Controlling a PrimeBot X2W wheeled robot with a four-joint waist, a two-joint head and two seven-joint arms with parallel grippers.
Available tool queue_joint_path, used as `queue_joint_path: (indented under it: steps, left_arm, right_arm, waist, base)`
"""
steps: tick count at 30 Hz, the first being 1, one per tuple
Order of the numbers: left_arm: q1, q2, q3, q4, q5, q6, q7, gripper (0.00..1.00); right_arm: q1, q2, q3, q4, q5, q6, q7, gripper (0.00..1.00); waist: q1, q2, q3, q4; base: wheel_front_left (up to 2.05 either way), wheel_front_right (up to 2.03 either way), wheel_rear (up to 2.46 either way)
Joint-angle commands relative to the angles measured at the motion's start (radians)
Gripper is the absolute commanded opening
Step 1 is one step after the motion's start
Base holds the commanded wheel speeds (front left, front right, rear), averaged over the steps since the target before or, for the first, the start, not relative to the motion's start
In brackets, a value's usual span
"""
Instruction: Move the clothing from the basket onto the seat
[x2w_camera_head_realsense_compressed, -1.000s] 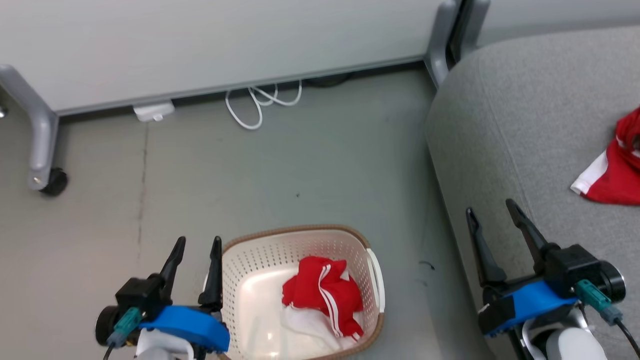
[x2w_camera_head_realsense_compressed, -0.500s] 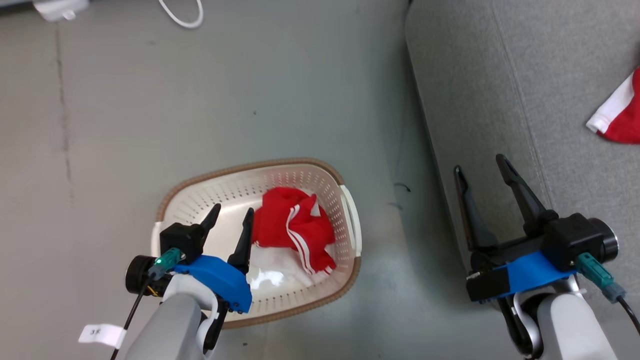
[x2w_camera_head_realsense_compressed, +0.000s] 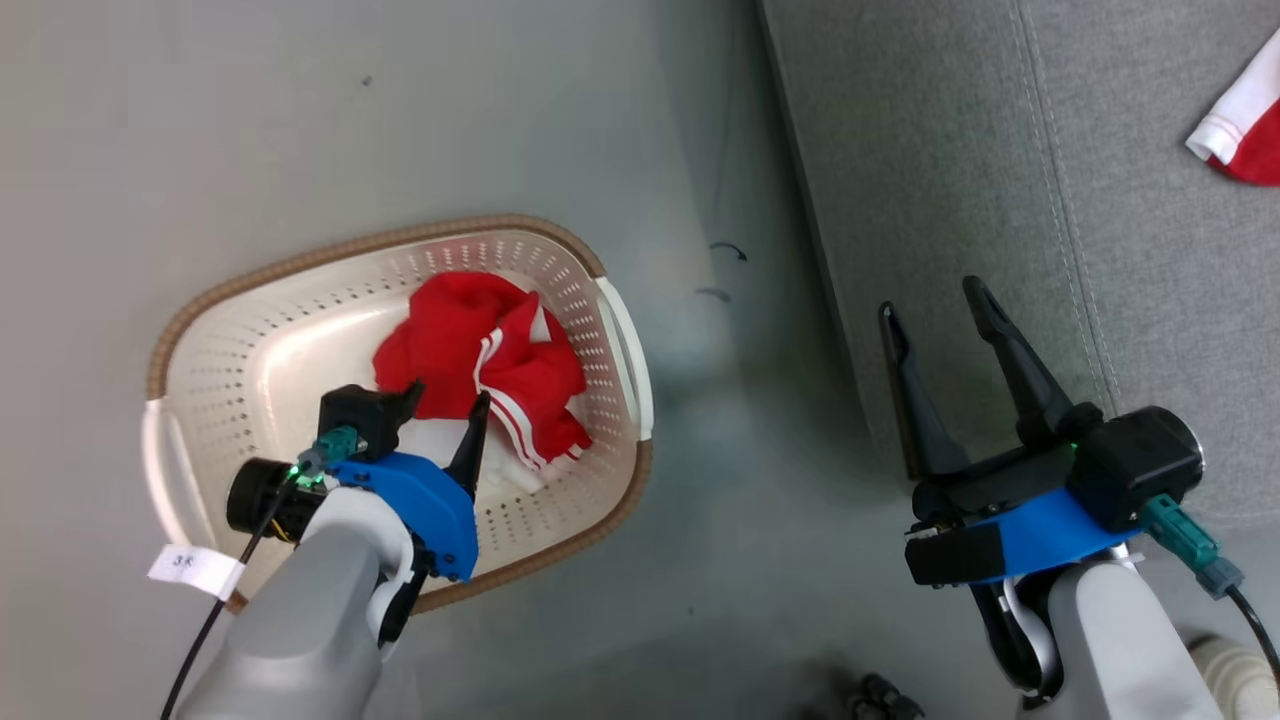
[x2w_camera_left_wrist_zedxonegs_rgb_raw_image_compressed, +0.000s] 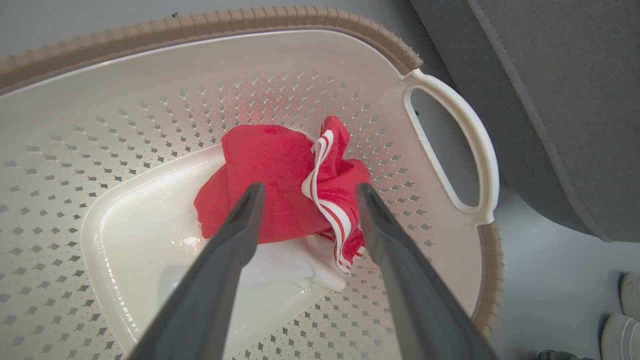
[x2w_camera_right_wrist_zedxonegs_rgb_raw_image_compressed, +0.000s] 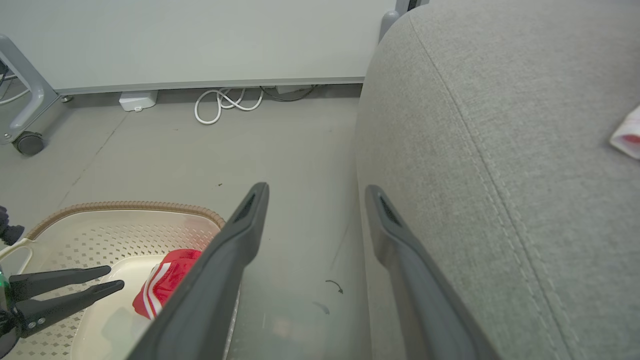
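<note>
step: reach-in for pickup. left gripper (x2w_camera_head_realsense_compressed: 447, 392) inside basket (x2w_camera_head_realsense_compressed: 300, 262), jaws apart, clothing (x2w_camera_head_realsense_compressed: 470, 345) just ahead of its tips, not yet pinched. right gripper (x2w_camera_head_realsense_compressed: 930, 297) spread wide, empty, seat (x2w_camera_head_realsense_compressed: 1000, 150) just beyond. next, likely: push in, close on the bunch, lift clear.

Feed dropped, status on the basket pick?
Left gripper open, poised over red garment in basket. Right gripper open, empty, by seat. No obstruction seen.

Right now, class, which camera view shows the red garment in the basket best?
Left wrist view: the red garment sits close, central, stripes clear. Head view shows it smaller from above; right wrist view shows part, behind a finger.
</note>
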Motion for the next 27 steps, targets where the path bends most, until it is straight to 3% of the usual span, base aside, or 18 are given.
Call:
queue_joint_path:
  steps: [1,13,27]
  left_arm:
    - [-0.032,0.011,-0.014,0.010,-0.011,-0.001,-0.002,1.00]
    - [-0.159,0.065,-0.103,0.090,-0.088,-0.001,-0.009,1.00]
    - [-0.256,0.058,-0.192,0.150,-0.160,-0.001,0.031,1.00]
  right_arm:
    - [-0.021,0.001,0.008,0.005,0.008,0.000,-0.010,1.00]
    - [-0.059,0.001,0.046,0.029,0.039,0.000,-0.045,1.00]
    - [-0.075,0.001,0.078,0.048,0.068,0.000,-0.061,1.00]
  waist:
    - [-0.0002,0.0000,0.049,-0.034]
    - [-0.0002,0.0000,0.165,-0.081]
    - [-0.0002,0.0000,0.212,-0.123]
  base:
    - [0.00,0.00,0.00]
    - [0.00,0.00,0.00]
    - [0.00,0.00,0.00]
